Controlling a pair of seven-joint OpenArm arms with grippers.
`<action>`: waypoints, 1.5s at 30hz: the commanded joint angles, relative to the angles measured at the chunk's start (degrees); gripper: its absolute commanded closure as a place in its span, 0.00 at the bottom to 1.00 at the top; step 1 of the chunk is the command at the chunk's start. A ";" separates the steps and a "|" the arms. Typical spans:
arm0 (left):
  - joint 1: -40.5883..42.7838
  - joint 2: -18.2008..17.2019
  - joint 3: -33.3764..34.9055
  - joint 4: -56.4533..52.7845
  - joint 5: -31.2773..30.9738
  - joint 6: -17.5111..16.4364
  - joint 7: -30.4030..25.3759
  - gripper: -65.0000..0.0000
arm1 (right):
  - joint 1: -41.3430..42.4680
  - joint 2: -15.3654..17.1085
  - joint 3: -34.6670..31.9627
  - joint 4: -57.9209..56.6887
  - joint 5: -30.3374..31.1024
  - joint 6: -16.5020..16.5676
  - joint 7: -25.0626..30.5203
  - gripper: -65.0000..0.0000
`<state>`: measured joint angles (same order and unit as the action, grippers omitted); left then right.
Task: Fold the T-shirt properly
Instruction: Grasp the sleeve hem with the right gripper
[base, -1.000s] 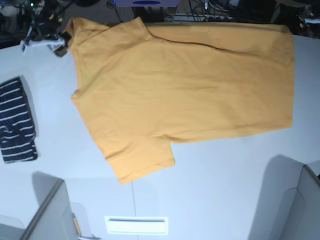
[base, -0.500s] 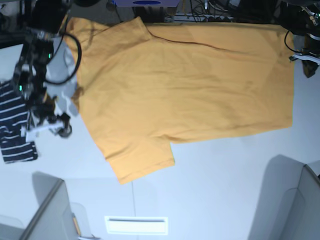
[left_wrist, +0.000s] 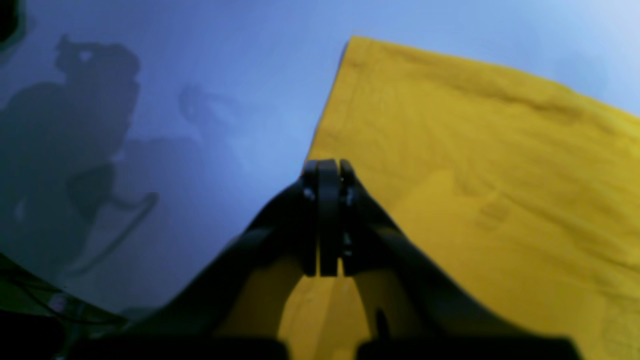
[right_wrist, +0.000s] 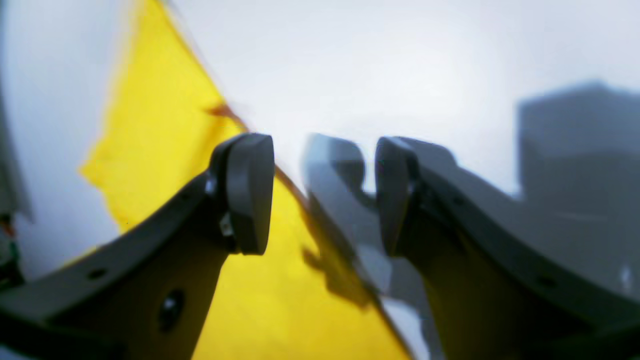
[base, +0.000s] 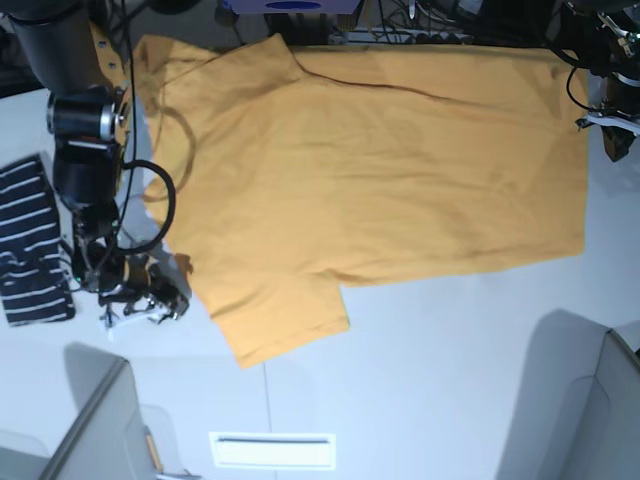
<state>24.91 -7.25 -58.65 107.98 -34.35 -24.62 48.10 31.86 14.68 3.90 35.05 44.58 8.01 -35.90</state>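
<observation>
Left wrist view
- T-shirt: seen spread flat on the bench, filling the right half of the view; one straight edge runs up from the fingertips to a corner near the top.
- Left gripper: jaws are pressed fully together, pads touching, tips set at the straight cloth edge. Whether fabric is pinched between them cannot be told.
- Bench: arm shadows are cast on the bare surface at left.

Right wrist view
- Right gripper: jaws are held well apart; nothing is seen between the fingers.
- T-shirt: seen below and behind the left finger, its edge running diagonally under the gap. The view is blurred; contact cannot be told.
- Bench: pale bare surface is seen beyond the cloth.

Base view
- T-shirt: laid flat across the far half of the bench, collar toward the left edge, hem toward the right edge, one sleeve pointing to the near side.
- Right gripper: placed near the left edge, just beside the sleeve's edge.
- Left gripper: placed at the far right corner, beside the hem.
- Striped garment: lying at the left edge, apart from the T-shirt.
</observation>
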 joint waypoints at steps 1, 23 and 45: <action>0.37 -1.50 -0.38 0.89 -0.51 -0.13 -1.28 1.00 | 3.26 1.02 -2.10 -2.21 -1.02 0.03 0.95 0.52; 0.19 -1.50 -0.47 0.81 -0.51 -0.13 -1.28 1.00 | 5.64 0.14 -20.12 -11.27 -0.93 17.62 0.69 0.65; -0.86 -2.64 -0.20 0.72 -0.51 -0.04 -1.28 1.00 | 5.99 0.40 -20.30 -11.27 -1.10 17.88 3.06 0.77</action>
<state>23.97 -8.88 -58.43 107.92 -34.33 -24.60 47.90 37.26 14.59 -16.14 23.88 45.78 27.09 -31.14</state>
